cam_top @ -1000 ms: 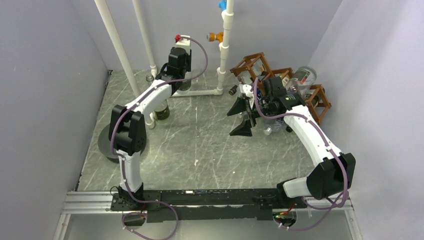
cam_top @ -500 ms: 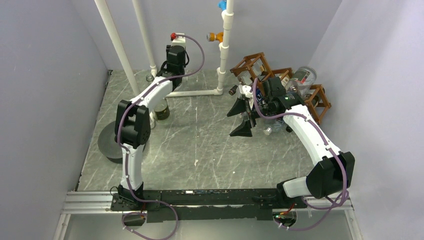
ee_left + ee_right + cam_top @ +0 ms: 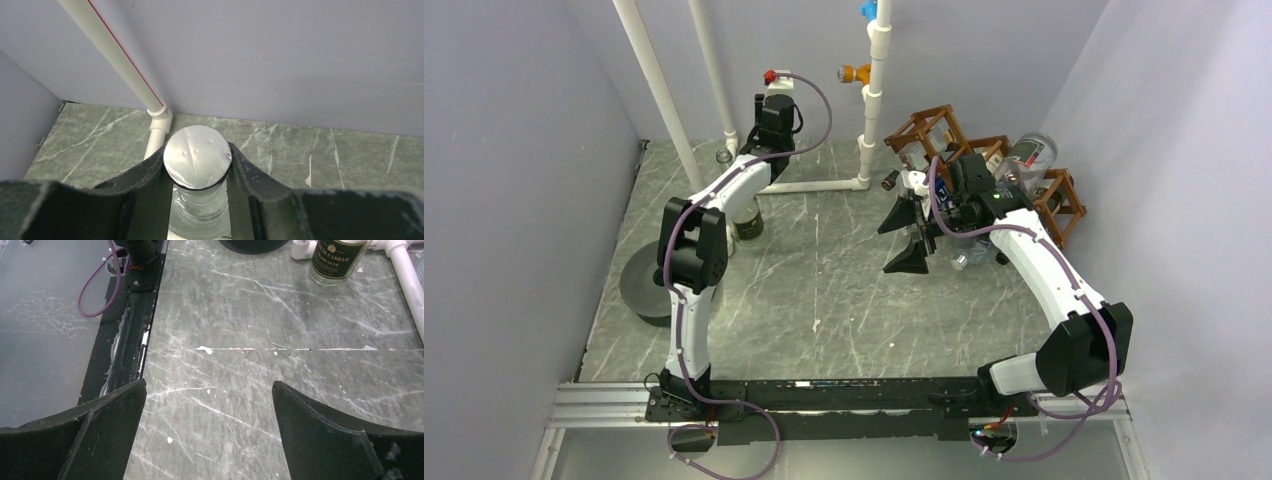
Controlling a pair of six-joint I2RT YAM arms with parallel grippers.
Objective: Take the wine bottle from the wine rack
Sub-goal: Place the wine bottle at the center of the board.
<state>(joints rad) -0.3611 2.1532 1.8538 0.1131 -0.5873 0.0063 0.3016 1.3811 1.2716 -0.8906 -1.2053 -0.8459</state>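
My left gripper is shut on the neck of a clear wine bottle, just under its round silver cap. In the top view that gripper reaches to the back wall beside the white pipes, and the bottle is hidden beneath the wrist. Whether the bottle's base touches the table I cannot tell. The brown wooden wine rack lies at the back right, with a dark-capped bottle neck poking out toward the left. My right gripper hangs wide open in front of it, holding nothing.
A labelled champagne bottle stands near the left arm's elbow. White pipes rise along the back wall, one running along the table. A black disc lies at the left edge. A clear jar rests on the rack.
The left wrist has shifted a little left and toward the back wall, still shut on the bottle. The right arm has not moved.
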